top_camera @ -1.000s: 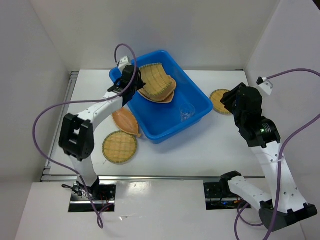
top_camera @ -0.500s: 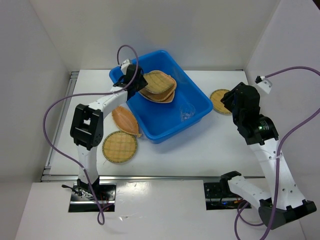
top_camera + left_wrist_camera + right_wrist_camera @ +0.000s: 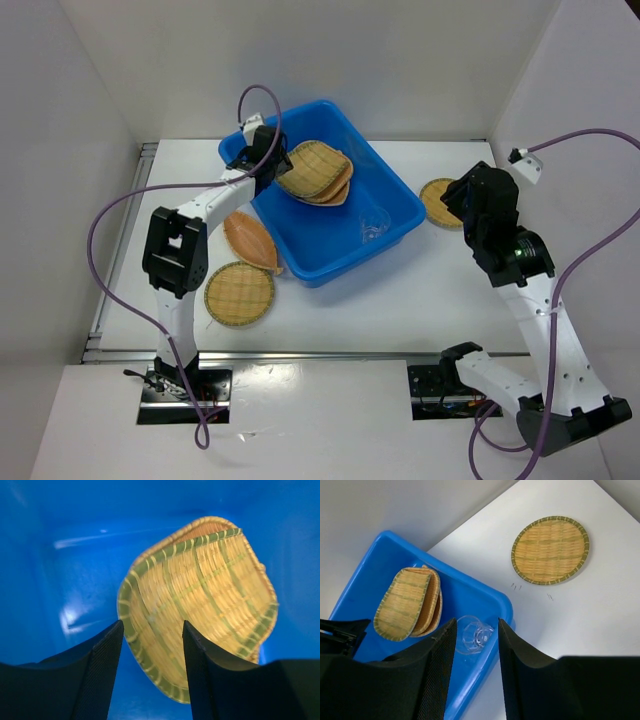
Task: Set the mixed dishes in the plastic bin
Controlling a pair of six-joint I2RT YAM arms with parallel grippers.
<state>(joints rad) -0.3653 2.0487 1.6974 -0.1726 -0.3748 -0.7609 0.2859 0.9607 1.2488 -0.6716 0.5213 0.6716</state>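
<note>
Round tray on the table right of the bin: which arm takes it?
Right. The right gripper hangs open and empty close to the round tray, on the same side of the plastic bin. The left gripper sits over the bin's far corner, so it would likely have to reach across.

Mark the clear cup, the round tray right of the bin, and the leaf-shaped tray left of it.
clear cup (image 3: 472,634), right wrist view, its side wall.
round tray (image 3: 550,550), right wrist view, centre of the weave.
leaf-shaped tray (image 3: 250,242), top external view, middle of its surface.
</note>
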